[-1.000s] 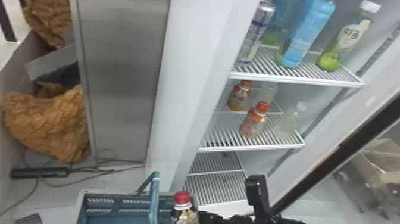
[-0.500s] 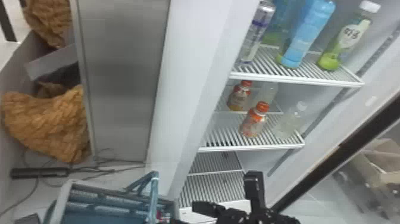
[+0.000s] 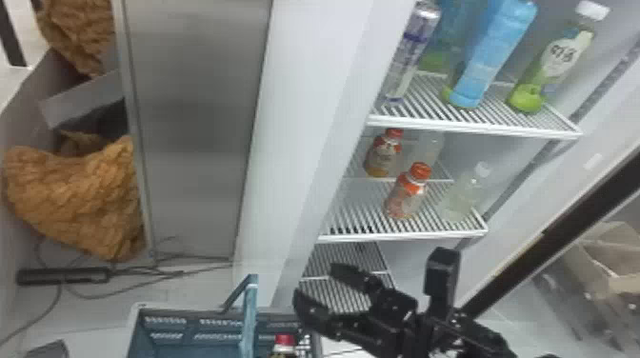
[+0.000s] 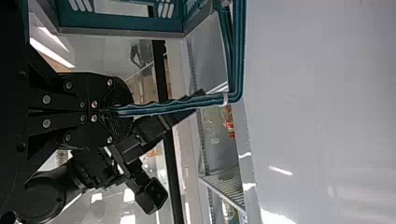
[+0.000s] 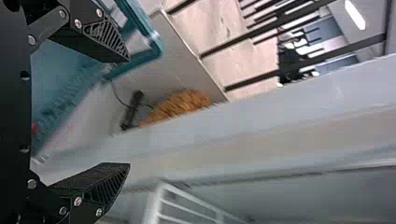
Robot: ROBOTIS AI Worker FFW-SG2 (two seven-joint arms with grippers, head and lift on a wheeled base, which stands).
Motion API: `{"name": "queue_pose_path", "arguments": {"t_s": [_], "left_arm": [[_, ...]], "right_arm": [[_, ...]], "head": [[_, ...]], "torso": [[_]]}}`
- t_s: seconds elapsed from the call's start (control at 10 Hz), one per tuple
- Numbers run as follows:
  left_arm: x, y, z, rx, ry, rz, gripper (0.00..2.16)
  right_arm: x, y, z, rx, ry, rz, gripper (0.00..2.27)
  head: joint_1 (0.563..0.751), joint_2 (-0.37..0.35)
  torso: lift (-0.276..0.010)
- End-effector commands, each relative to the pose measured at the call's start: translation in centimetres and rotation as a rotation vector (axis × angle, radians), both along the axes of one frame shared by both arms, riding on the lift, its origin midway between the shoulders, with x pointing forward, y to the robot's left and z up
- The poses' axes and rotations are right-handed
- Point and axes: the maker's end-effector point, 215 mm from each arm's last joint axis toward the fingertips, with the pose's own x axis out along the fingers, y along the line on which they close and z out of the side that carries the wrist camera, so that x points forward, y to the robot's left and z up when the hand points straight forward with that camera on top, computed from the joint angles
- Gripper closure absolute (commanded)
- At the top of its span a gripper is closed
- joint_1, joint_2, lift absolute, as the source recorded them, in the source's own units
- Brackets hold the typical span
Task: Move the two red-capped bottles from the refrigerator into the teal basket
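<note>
Grips the handle (image 3: 248, 314) of the teal basket (image 3: 190, 321) with the left gripper (image 4: 119, 111), fingers pinching the bar between them in the left wrist view. With the right gripper (image 3: 314, 282), hangs just beside the basket's right end in the head view, in front of the lower refrigerator rack (image 3: 328, 297); spreads those fingers wide apart in the right wrist view, with nothing between them.

In the basket: one red-capped bottle (image 3: 284, 347), near the right end, to the right of the handle, mostly cut off by the bottom edge of the head view. Cannot tell from that little whether touching the basket's wall.

On the middle refrigerator shelf (image 3: 352, 223): an orange-capped bottle (image 3: 408, 193) upright near the front, a second one (image 3: 382, 154) farther back and to the left, a clear bottle (image 3: 461, 197) at the front right, and another clear one (image 3: 429, 150) behind. On the upper shelf (image 3: 505, 121): a slim silver container (image 3: 410, 52) at the left, a blue bottle (image 3: 495, 54) in the middle, a green bottle (image 3: 555, 64) with a white cap at the right. Beyond the basket, on the floor at the left: a black power strip (image 3: 64, 276) near a brown bundle (image 3: 76, 200).
</note>
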Motion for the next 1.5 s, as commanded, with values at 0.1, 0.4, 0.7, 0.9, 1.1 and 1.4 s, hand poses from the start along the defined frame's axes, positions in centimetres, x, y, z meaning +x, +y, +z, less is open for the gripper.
{"name": "queue_pose_path", "arguments": {"t_s": [0.1,0.4,0.7,0.9,1.1,1.4], "left_arm": [[-0.1,0.0,-0.2,0.006,0.001,-0.003,1.16],[-0.1,0.0,-0.3,0.010,0.001,-0.003,1.16],[-0.1,0.0,-0.3,0.010,0.001,-0.003,1.16],[-0.2,0.0,-0.4,0.012,0.005,-0.005,1.16],[-0.2,-0.1,-0.3,0.009,0.005,-0.007,1.16],[-0.3,-0.3,-0.3,0.007,0.005,-0.010,1.16]], "right_arm": [[1.9,-4.9,2.7,-0.024,-0.149,-0.120,0.24],[3.2,-8.2,5.3,-0.051,-0.276,-0.226,0.24],[3.7,-9.8,9.0,-0.091,-0.409,-0.321,0.24],[4.2,-10.8,8.5,-0.079,-0.442,-0.366,0.24],[5.3,-10.8,7.4,-0.047,-0.480,-0.409,0.24],[7.7,-10.4,4.1,0.008,-0.480,-0.459,0.24]], "head": [[0.695,-0.350],[0.695,-0.350],[0.695,-0.350],[0.695,-0.350],[0.695,-0.350],[0.695,-0.350]], "torso": [[-0.224],[-0.224],[-0.224],[-0.224],[-0.224],[-0.224]]}}
